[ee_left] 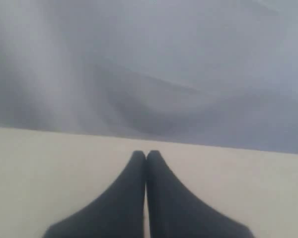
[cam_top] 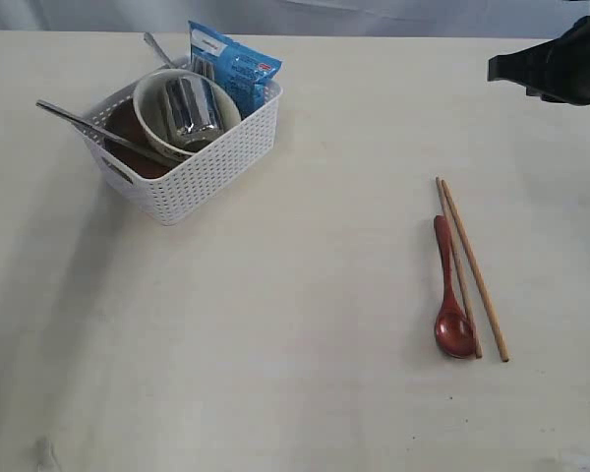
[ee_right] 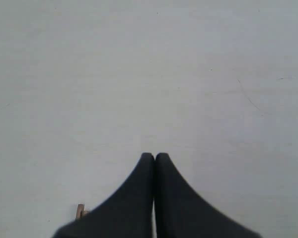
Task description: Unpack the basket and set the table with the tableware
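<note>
The white basket stands at the table's far left. In it are a cream bowl with a shiny steel cup lying inside, a reddish-brown plate, and two steel handles that stick out over the rim. A dark red spoon and brown chopsticks lie side by side on the table at the right. My right gripper is shut and empty above bare table, at the far right beyond the chopsticks, whose tip shows beside it. My left gripper is shut and empty; the exterior view does not show it.
A blue snack packet leans in the basket's back corner. A grey cloth backdrop hangs beyond the table's far edge.
</note>
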Controlling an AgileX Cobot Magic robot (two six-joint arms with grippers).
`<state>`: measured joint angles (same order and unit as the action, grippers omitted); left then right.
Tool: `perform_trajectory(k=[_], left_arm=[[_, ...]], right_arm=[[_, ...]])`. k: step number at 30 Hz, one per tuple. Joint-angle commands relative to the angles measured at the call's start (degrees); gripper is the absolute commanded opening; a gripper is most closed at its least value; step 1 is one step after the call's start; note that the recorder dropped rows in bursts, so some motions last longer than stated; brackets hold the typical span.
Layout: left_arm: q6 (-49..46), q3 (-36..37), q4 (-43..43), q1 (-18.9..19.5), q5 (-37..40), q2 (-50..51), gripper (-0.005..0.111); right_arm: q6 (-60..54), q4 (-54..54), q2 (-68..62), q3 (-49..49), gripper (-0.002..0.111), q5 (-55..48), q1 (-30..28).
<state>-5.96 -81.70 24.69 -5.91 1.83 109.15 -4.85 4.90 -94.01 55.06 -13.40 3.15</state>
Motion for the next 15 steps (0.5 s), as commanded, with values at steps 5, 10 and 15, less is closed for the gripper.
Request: perform_trajectory(k=[5,10,15], left_arm=[[-0.5,-0.1,-2.16,0.06,2.88,-3.14,0.0],[0.2,0.01,-0.12,0.06,8.77,0.93,0.049],[0.2,0.01,-0.01,0.06,10.23,4.3,0.067]], right_arm=[[-0.52,-0.18,0.03,0.16,0.0,0.91,-0.1],[-0.52,-0.18,0.03,0.16,0.0,0.91,-0.1],[-0.26,-0.18,0.03,0.16,0.0,0.91,-0.1]])
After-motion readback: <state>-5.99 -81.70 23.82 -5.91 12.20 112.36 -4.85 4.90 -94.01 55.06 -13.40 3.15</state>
